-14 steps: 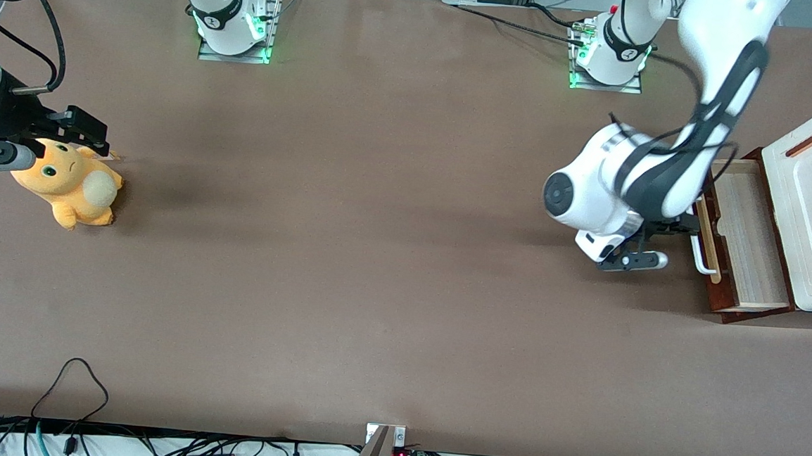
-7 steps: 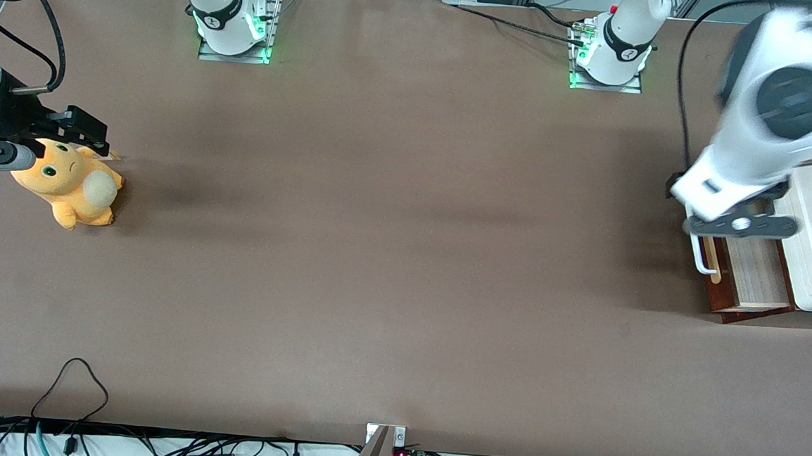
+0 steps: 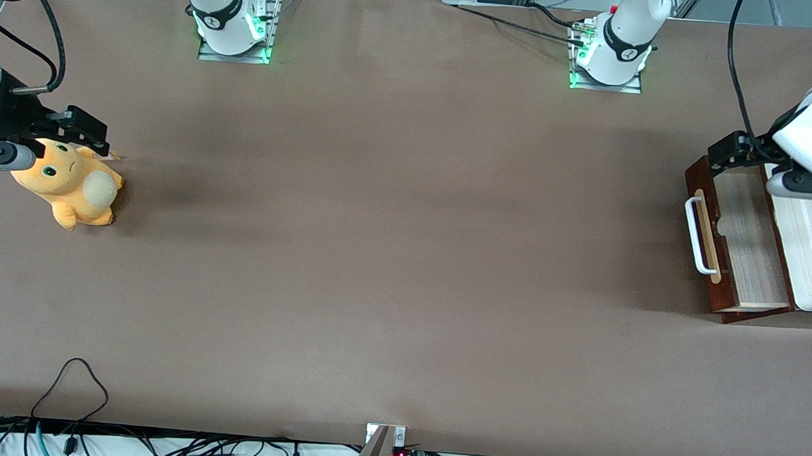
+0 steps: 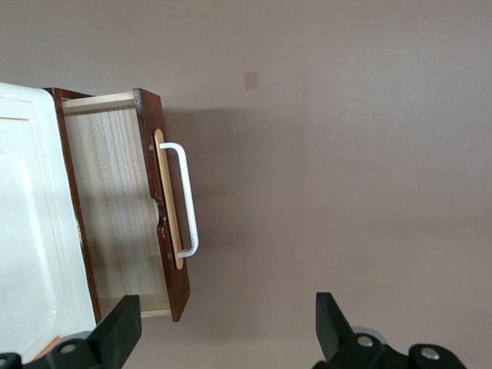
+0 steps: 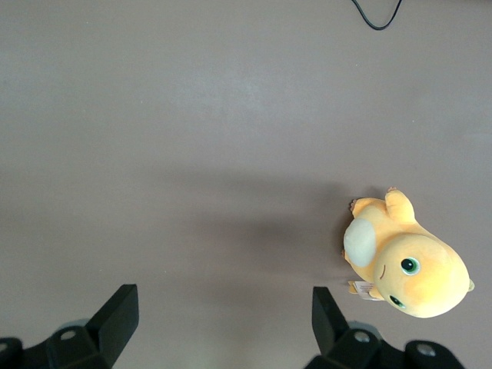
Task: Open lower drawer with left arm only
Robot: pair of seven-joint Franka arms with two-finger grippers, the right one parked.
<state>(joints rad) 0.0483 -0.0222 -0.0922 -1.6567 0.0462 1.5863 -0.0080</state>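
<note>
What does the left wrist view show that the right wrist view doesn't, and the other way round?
Only the left wrist view shows the lower drawer, pulled out so its pale wood inside is exposed, its white bar handle, and the white cabinet top above it. The left arm's gripper is open, raised above the table and clear of the handle. Only the right wrist view shows the orange plush toy lying on the table, and a loop of black cable. Both share the bare brown table.
</note>
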